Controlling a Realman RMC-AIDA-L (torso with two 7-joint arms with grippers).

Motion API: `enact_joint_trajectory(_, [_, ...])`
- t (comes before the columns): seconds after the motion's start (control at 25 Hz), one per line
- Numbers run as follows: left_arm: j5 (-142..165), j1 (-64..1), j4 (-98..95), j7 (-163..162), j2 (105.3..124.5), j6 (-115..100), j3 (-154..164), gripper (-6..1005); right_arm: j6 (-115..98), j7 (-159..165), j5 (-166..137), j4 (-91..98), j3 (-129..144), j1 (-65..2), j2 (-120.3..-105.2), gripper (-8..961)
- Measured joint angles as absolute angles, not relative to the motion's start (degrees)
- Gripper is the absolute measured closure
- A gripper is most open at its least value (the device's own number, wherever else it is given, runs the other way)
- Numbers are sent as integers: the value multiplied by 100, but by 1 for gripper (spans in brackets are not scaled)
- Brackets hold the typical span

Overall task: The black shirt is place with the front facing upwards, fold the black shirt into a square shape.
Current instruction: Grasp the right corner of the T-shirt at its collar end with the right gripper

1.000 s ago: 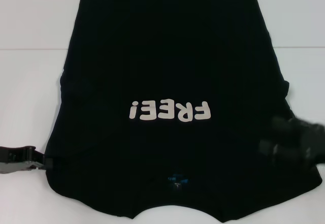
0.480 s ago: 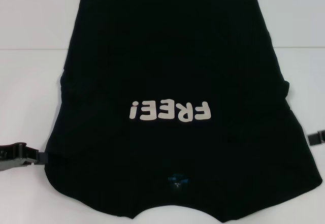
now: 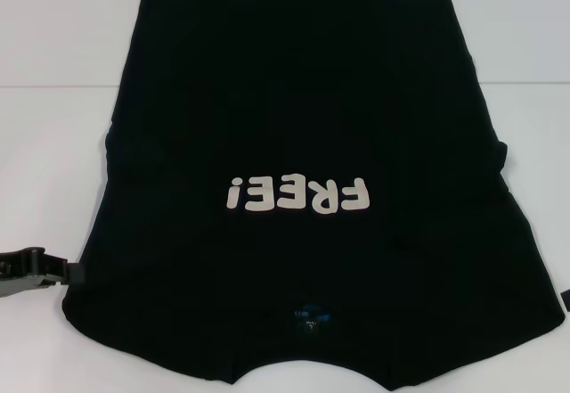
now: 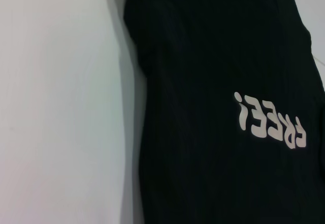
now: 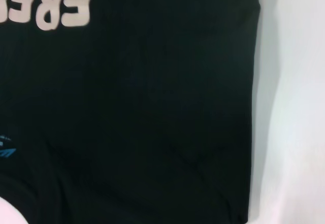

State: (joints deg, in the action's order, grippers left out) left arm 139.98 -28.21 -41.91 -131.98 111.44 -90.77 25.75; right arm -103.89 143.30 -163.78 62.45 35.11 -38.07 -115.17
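A white table (image 3: 53,143) fills the head view, and most of it is covered by the black shirt (image 3: 303,99). The shirt lies flat with its front up, collar toward the robot and hem at the far side. Both sleeves are already folded inward over the body, so the side edges run as long slanted lines.

White block lettering (image 3: 297,194) reading "FREE!" crosses the chest and appears upside down from the robot's position. A small blue neck label (image 3: 309,314) sits just inside the collar at the near edge.

The left gripper (image 3: 73,274) is low at the robot's left, its dark fingertips touching the shirt's near left edge, by the shoulder. It is clenched on the cloth.

Of the right gripper (image 3: 566,298) only a dark sliver shows at the right border of the head view, apart from the shirt's edge; its fingers cannot be made out.

Each wrist view shows one folded side edge of the shirt against the table and part of the lettering.
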Motion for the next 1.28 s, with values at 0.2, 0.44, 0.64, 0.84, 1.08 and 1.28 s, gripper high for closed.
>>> enact_joint_trajectory(0.2, [13978,-2821,-4181,-13195,11149,-9066,2575,948,-10149,14231,-16324,5913,3498,-3722,-11549,162])
enact_joint_trajectory(0.44, [13974,-2840,-4120,-13192,11144,-9034,2575,948,-9881,14090,-16122,5592,3530,-3679,-11587,161])
enact_joint_trajectory(0.64, [13974,-2845,-4118,-13150,11145,-9029,2575,948,-9739,14050,-16120,5579,3543,-3672,-11594,162])
enact_joint_trajectory(0.84, [13974,-2854,-4118,-13145,11158,-9026,2575,948,-9641,14050,-16124,5579,3570,-3674,-11612,161])
enact_joint_trajectory(1.08, [13974,-2857,-4122,-13139,11162,-9026,2575,947,-9480,14050,-16133,5488,3669,-3706,-11656,161])
enact_joint_trajectory(1.28, [13974,-2867,-4123,-13139,11170,-9026,2575,947,-9406,14051,-16137,5364,3712,-3754,-11656,162])
